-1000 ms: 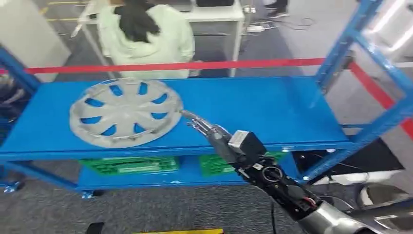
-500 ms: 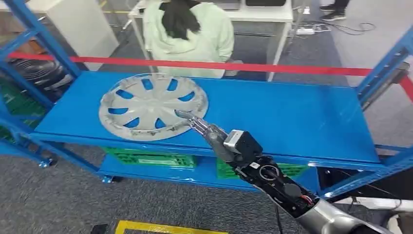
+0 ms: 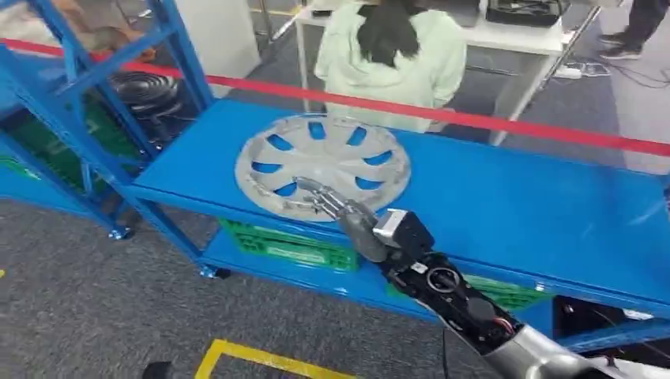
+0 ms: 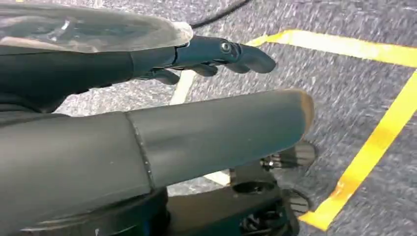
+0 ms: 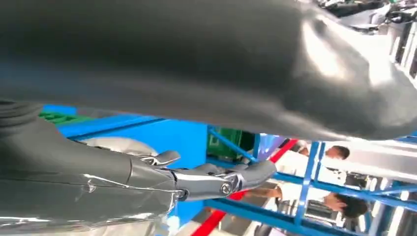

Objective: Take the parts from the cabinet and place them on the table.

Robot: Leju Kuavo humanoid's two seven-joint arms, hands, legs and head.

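Nearest, the right arm reaches in from the lower right, and the right hand (image 3: 341, 209) lies stretched out flat at the near edge of the silver wheel cover (image 3: 324, 162). Its fingers (image 3: 316, 192) are extended and a little apart, overlapping the cover's near rim; whether they actually touch or have hooked the rim is hard to tell from this angle. The left hand (image 4: 196, 54) hangs over the grey floor, fingers extended and holding nothing.

The wheel cover lies flat on the blue shelf (image 3: 506, 197), toward its left half, so the step in hand appears to be the reach for the part, with no grasp yet made. The next move likely calls for the fingers to close on the near rim, then lift and draw it clear.

Farther off, a red tape (image 3: 474, 120) runs across behind the shelf, and a person in a pale green top (image 3: 391, 55) sits beyond it.
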